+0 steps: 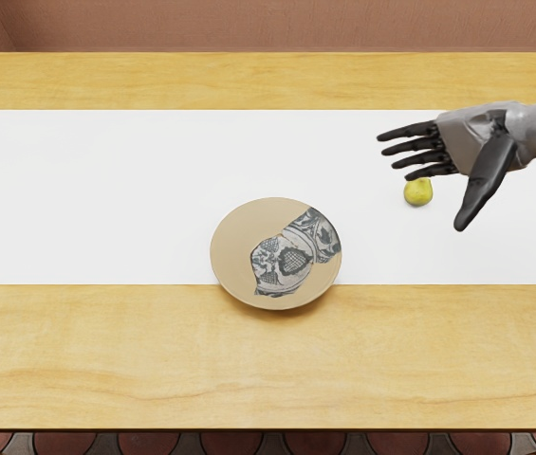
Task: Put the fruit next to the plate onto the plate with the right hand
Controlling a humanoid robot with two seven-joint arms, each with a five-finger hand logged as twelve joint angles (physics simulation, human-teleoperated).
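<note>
A small yellow-green fruit (418, 191) lies on the white runner, to the right of the plate (234, 248). The plate is tan with a blue-and-white patterned patch and holds nothing. My right hand (435, 171) comes in from the right edge and hovers just above and right of the fruit. Its fingers are spread, pointing left, with the thumb hanging down to the fruit's right. It holds nothing. The left arm does not show.
A white runner (106, 194) crosses the wooden table (249, 360) from left to right. Bare wood lies in front of and behind it. A reddish wall (268, 24) rises behind the table's far edge.
</note>
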